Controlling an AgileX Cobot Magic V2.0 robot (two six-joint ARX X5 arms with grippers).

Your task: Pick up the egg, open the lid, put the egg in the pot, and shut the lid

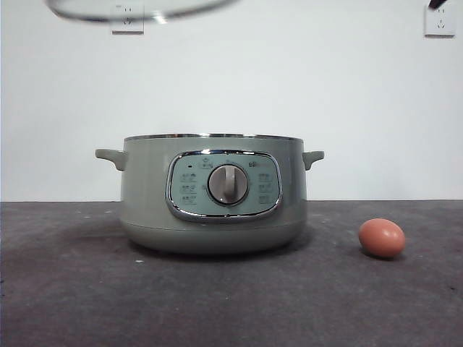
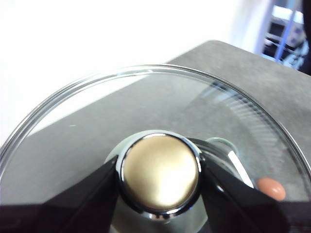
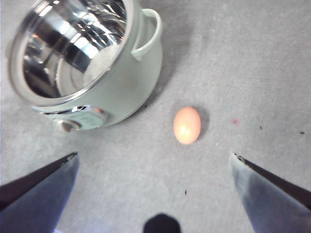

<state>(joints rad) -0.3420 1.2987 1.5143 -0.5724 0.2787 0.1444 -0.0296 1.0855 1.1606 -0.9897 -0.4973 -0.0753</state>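
The sage-green pot (image 1: 213, 195) stands open on the dark table, its shiny steel inside showing in the right wrist view (image 3: 73, 53). High above it hangs the glass lid (image 1: 137, 10), held by its round knob (image 2: 160, 174) in my left gripper (image 2: 160, 177), whose jaws press both sides of the knob. The brown-orange egg (image 1: 381, 238) lies on the table to the right of the pot, apart from it, and shows through the lid glass (image 2: 271, 188). My right gripper (image 3: 153, 162) hovers open high above the egg (image 3: 187, 125), nothing between its jaws.
A white wall with two power sockets (image 1: 127, 20) (image 1: 440, 20) stands behind the table. The dark table top (image 1: 72, 289) stretches around the pot. A black arm tip (image 1: 437, 3) shows at the top right corner.
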